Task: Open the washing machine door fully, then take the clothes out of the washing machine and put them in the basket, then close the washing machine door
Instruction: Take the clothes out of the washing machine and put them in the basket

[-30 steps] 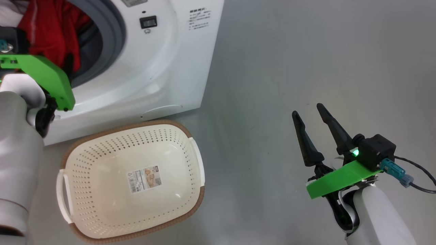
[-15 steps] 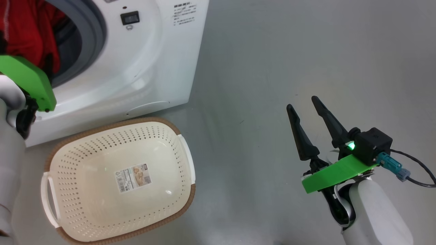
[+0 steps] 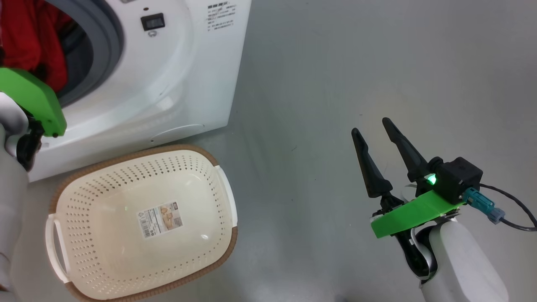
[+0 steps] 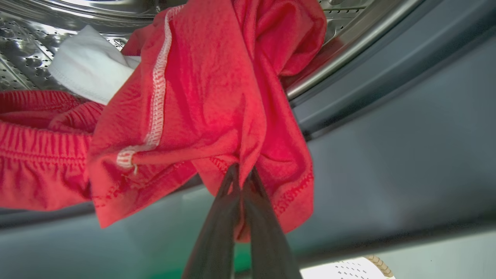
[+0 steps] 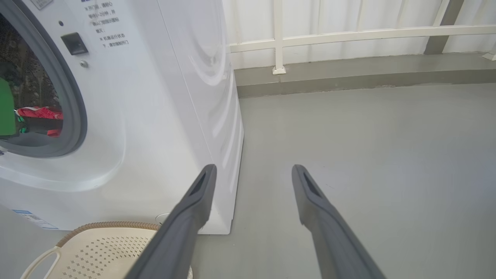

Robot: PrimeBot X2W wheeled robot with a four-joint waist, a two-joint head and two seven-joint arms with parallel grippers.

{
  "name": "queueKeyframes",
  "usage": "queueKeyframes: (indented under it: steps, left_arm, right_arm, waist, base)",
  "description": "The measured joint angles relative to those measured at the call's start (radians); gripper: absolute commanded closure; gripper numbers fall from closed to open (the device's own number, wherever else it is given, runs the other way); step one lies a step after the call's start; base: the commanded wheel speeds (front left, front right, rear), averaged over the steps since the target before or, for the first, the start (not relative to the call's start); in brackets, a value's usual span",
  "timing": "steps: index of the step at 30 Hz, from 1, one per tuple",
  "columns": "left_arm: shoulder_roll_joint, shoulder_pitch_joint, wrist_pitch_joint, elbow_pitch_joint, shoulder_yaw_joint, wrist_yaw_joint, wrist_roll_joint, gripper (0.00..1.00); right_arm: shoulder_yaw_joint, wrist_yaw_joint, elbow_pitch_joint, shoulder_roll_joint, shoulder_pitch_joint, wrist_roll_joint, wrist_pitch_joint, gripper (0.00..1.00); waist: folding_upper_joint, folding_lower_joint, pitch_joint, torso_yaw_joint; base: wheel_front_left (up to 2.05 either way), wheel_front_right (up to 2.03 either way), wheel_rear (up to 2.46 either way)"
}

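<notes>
Left gripper: The left gripper (image 4: pixel 243 172) is being held at the mouth of the washing machine (image 3: pixel 176 75). Its two dark fingers are being pressed together on a fold of the clothes (image 4: pixel 209 89). The red cloth is being pinched near its lower hem, seemingly so the garment can be drawn out over the lip.

Clothes: The pinched red garment is being draped from the perforated drum (image 4: pixel 23 58) across the grey gasket (image 4: pixel 387 77). White fabric (image 4: pixel 85 69) and a red elastic waistband (image 4: pixel 35 147) are being shown behind it, inside the drum.

Basket: The basket (image 3: pixel 201 184) is being presented on the floor (image 3: pixel 335 63) just in front of the machine, below the opening. Only a sticker (image 3: pixel 159 214) is being carried in it. The placement is judged to make the carry from drum to basket short.

Right gripper: The right gripper (image 3: pixel 371 128) is being held spread and empty over bare floor, well apart from machine and basket. This is apparently so the working arm is being given room.

Stage: Unloading is judged to be only beginning. The door step is being taken as done, since the arm is being admitted to the drum; the closing is not yet done.

Risk: Only a thin fold is being gripped, so the cloth could be lost from the pinch or snagged on the gasket.
</notes>
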Motion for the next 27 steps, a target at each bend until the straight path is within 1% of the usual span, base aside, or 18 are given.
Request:
queueKeyframes:
  steps: [9,17,21,23,27]
  left_arm:
    - [-0.003,0.000,-0.076,0.010,-0.018,0.000,-0.035,1.00]
    - [-0.036,0.007,-0.215,0.024,0.002,0.000,-0.067,1.00]
    - [-0.062,0.020,-0.279,0.021,0.011,0.000,-0.089,1.00]
    - [-0.074,0.039,-0.304,0.014,0.021,0.000,-0.100,1.00]
    - [-0.079,0.058,-0.317,-0.022,0.043,0.000,-0.103,1.00]
  right_arm:
    - [-0.011,0.000,0.001,-0.001,0.000,0.000,0.000,0.00]
    - [-0.016,0.000,0.008,-0.009,0.000,0.000,0.000,0.00]
    - [-0.019,0.000,0.012,-0.016,0.002,0.000,0.000,0.00]
    - [-0.019,0.000,0.013,-0.022,0.004,0.000,0.000,0.00]
    - [-0.023,0.000,0.015,-0.031,0.019,0.000,0.000,0.00]
  waist:
    - [0.0000,0.0000,-0.027,0.015]
    - [0.0000,0.0000,-0.072,0.046]
    - [-0.0001,0.0000,-0.097,0.066]
    - [0.0000,0.0000,-0.115,0.080]
    - [0.0000,0.0000,-0.141,0.095]
  base:
    - [0.00,0.00,0.00]
    - [0.00,0.00,0.00]
    - [0.00,0.00,0.00]
    - [0.00,0.00,0.00]
    - [0.00,0.00,0.00]
